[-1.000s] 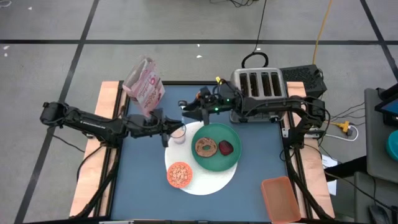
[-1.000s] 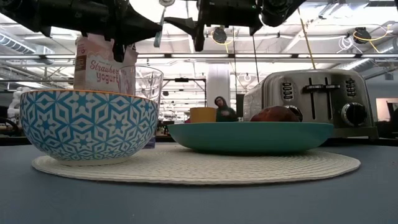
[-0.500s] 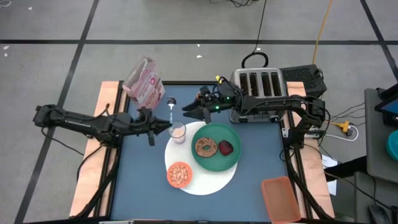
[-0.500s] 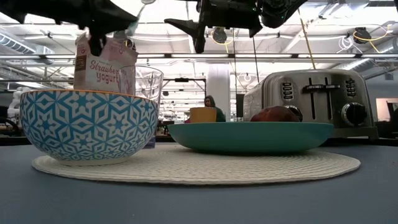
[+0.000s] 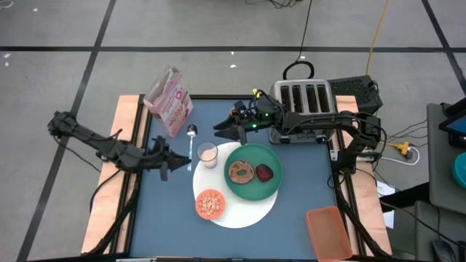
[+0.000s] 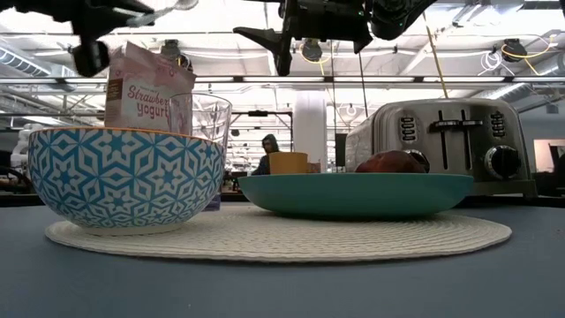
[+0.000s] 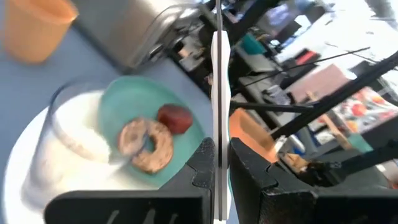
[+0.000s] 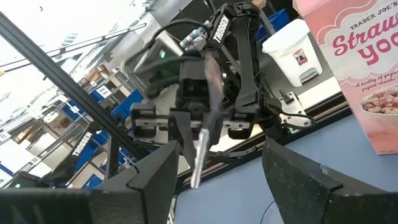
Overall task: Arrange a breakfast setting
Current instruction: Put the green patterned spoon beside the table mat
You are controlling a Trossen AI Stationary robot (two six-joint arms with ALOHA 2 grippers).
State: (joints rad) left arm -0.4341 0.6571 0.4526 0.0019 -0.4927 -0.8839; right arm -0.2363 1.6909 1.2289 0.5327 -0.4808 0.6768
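I read "Strawberry yogurt" and "Trader Joe's" on the pink cereal box [image 5: 170,100], upper left of the high view. My left gripper [image 5: 177,154] pinches the silver spoon [image 5: 191,140] at left centre. My right gripper [image 5: 220,128] hangs spread, centre-top.

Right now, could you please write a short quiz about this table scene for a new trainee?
1. True or false: the left gripper is shut on the silver spoon.
2. Which food lies on the green plate? A) only cereal B) bagel and dark red food C) nothing
3. Fill in: the small orange cereal bowl stands on the round white ___.

Key: 1 true; 2 B; 3 mat.
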